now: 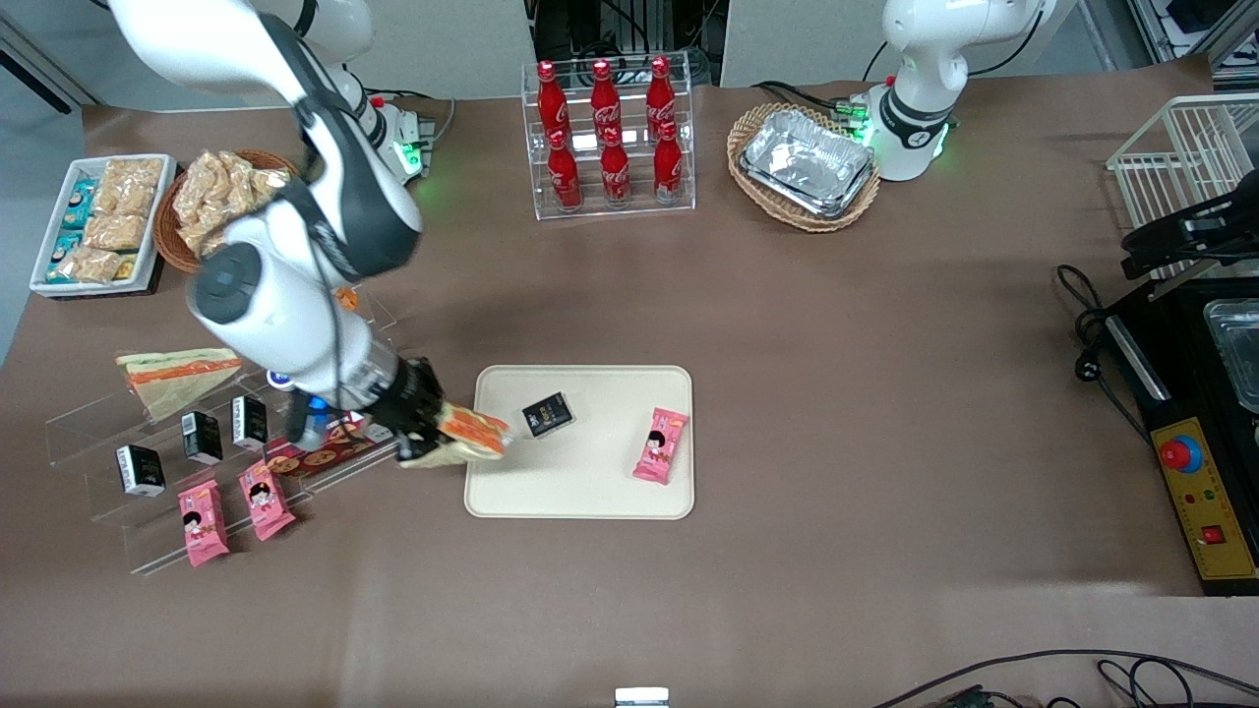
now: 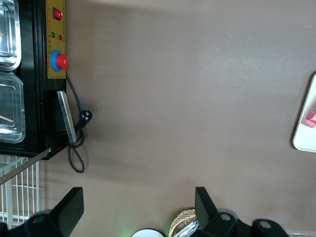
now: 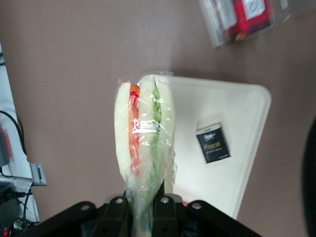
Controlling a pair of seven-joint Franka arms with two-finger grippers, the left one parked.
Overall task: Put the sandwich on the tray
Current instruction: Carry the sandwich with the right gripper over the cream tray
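Sandwich (image 1: 474, 433) hangs clamped in the robot hand (image 1: 433, 433) over the tray (image 1: 590, 482) edge toward the working arm's end, near a black packet (image 1: 547, 414) on the tray.

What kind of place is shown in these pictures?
Probably a robot lab set up as a mock snack shop. Cola bottles stand in a clear rack, and snack packs lie on acrylic steps. The gripper, at the tray edge, holds a wrapped sandwich.
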